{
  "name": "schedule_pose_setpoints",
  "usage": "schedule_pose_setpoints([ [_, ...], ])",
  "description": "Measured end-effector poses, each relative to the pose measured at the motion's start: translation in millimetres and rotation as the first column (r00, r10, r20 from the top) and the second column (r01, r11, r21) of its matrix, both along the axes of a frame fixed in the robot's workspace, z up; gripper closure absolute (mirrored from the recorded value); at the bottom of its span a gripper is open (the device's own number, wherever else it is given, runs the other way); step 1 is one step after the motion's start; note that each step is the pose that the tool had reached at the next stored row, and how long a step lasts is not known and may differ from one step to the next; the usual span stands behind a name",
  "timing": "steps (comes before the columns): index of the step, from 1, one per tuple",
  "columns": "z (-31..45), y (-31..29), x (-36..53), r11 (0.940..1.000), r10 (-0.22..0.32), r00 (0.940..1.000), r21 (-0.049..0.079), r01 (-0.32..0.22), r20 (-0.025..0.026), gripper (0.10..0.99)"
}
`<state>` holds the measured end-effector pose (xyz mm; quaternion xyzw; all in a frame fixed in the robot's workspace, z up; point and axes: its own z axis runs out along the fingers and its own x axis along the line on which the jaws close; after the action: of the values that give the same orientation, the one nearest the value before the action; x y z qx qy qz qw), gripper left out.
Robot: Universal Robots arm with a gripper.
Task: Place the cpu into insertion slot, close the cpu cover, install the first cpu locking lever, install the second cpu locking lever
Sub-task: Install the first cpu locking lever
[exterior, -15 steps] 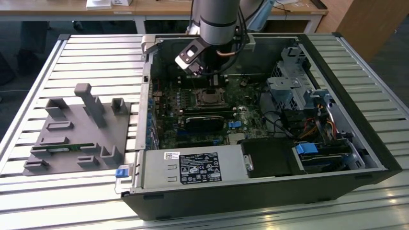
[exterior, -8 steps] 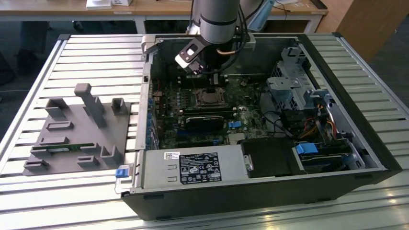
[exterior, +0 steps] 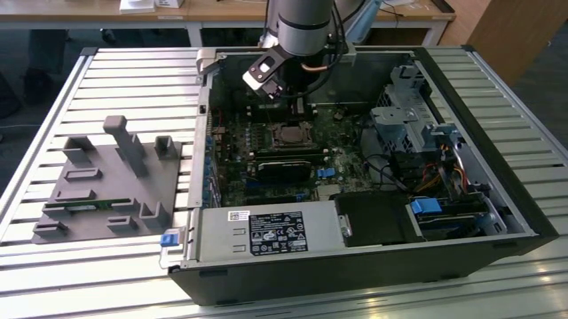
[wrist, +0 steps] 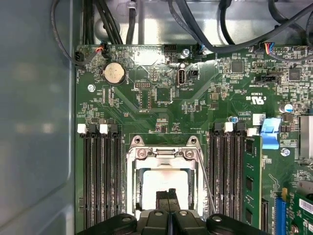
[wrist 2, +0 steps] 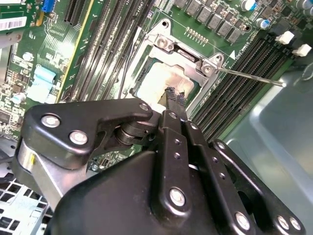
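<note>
Gripper (wrist: 168,197) hangs straight over the small square insertion slot (exterior: 290,136) in the green circuit board. I read the thin silvery cut-out cpu cover (wrist: 133,183) as lying down around the pale silvery-beige square cpu (wrist: 156,178), which sits in the slot directly beneath the fingertips. The black fingers are pressed together with nothing between them; I cannot tell whether they touch the chip. A thin silvery wire locking lever (wrist: 208,188) runs just beside the fingers, its long axis along the socket edge. I judge it unlatched.
</note>
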<state>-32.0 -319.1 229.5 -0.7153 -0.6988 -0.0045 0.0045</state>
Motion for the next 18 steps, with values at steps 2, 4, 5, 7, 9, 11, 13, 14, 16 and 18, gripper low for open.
schedule_pose_setpoints([
  [2, 2.6, 0.0, 0.0, 1.0000, 0.000, 1.0000, 0.000, 0.000, 0.0001, 0.980],
  [4, 5.9, 0.0, 0.0, 1.0000, 0.000, 1.0000, 0.000, 0.000, 0.0000, 0.980],
  [5, 7.4, 0.0, 0.0, 1.0000, 0.000, 1.0000, 0.000, 0.000, 0.0000, 0.980],
  [7, 11.0, 0.0, 0.0, 1.0000, 0.000, 1.0000, 0.000, 0.000, 0.0001, 0.980],
  [9, 15.8, 0.0, 0.0, 1.0000, 0.000, 1.0000, 0.000, 0.000, 0.0000, 0.980],
  [11, 20.9, 0.0, 0.0, 1.0000, 0.000, 1.0000, 0.000, 0.000, 0.0000, 0.980],
  [13, 26.5, 0.0, 0.0, 1.0000, 0.000, 1.0000, 0.000, 0.000, 0.0001, 0.980],
  [14, 29.7, 0.0, 0.0, 1.0000, 0.000, 1.0000, 0.000, 0.000, 0.0000, 0.980],
  [16, 35.4, 0.0, 0.0, 1.0000, 0.000, 1.0000, 0.000, 0.000, 0.0000, 0.980],
  [18, 36.9, 0.0, 0.0, 1.0000, 0.001, 1.0000, 0.000, -0.001, 0.0001, 0.980],
])
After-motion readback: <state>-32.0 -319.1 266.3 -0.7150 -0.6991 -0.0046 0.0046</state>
